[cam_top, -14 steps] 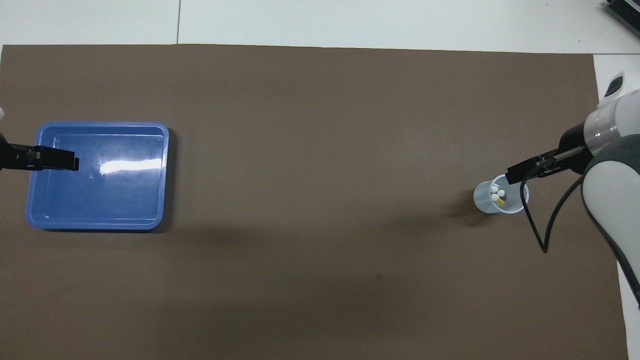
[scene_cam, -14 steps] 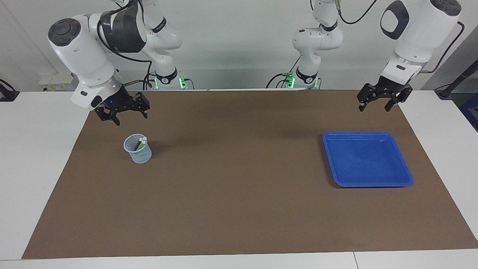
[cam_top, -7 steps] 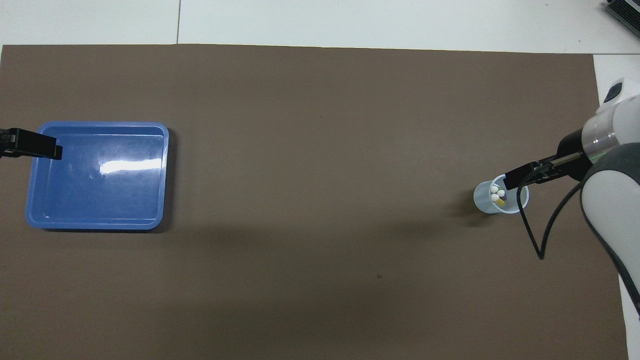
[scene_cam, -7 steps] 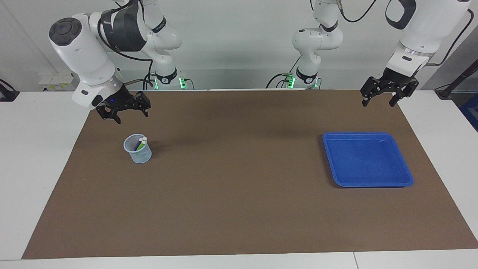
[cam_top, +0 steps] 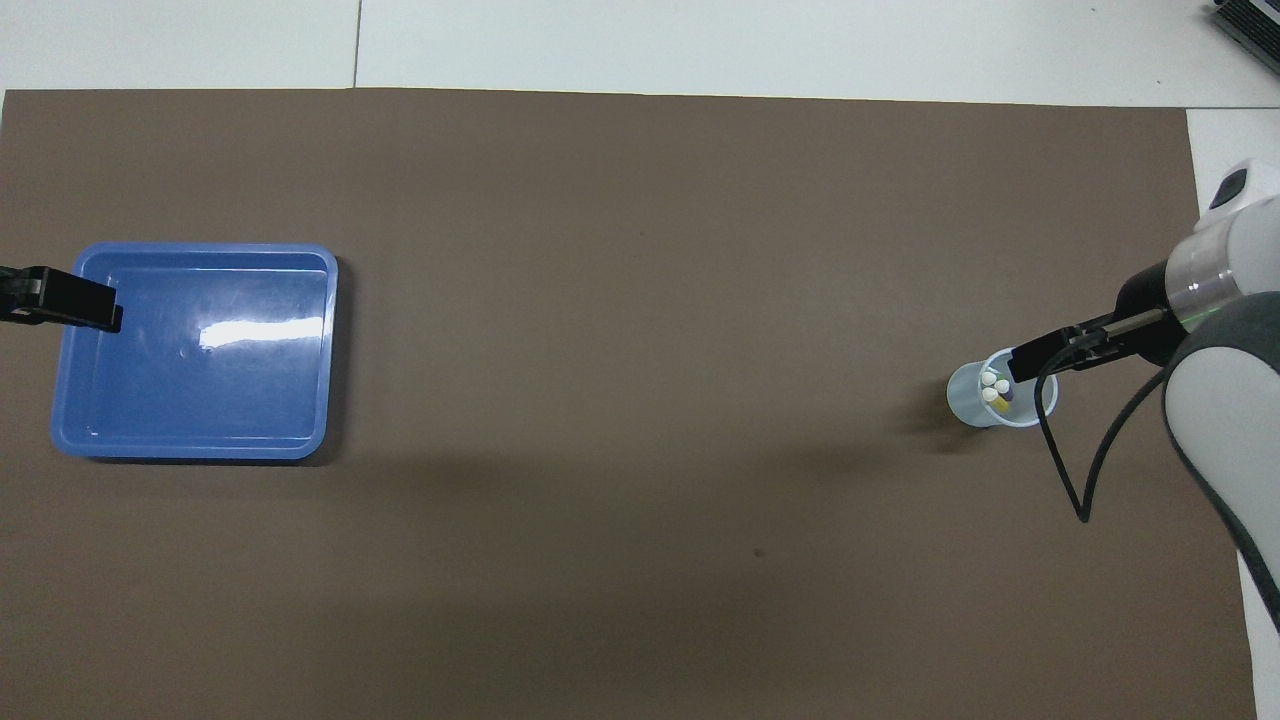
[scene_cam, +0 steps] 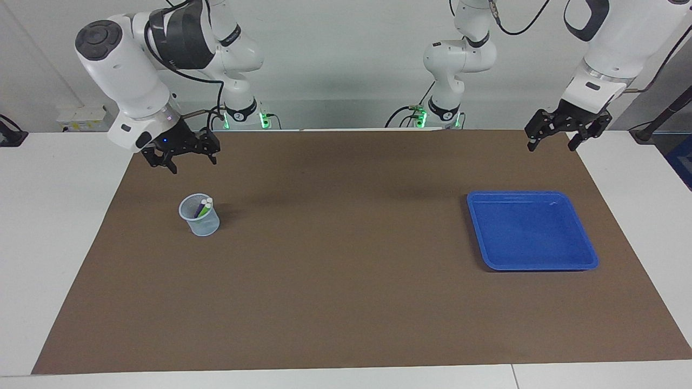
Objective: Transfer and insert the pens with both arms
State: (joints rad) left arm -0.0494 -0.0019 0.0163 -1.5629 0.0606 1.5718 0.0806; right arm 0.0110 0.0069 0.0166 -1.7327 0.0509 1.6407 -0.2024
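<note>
I work in a robotics lab. My two white arms (scene_cam: 124, 81) are bolted at the edge of a white table (scene_cam: 59, 227) against a bare pale wall, their bases (scene_cam: 243, 116) glowing green. A plain brown mat (scene_cam: 346, 302) covers the worktop, black cables (scene_cam: 573, 248) trail loose, and cameras watch from above.

Both arms hang up in the air, bent down at the wrist. The left gripper (scene_cam: 552, 140) points down with its fingers spread apart. The right gripper (scene_cam: 187, 160) points down too, fingers spread, holding nothing.
</note>
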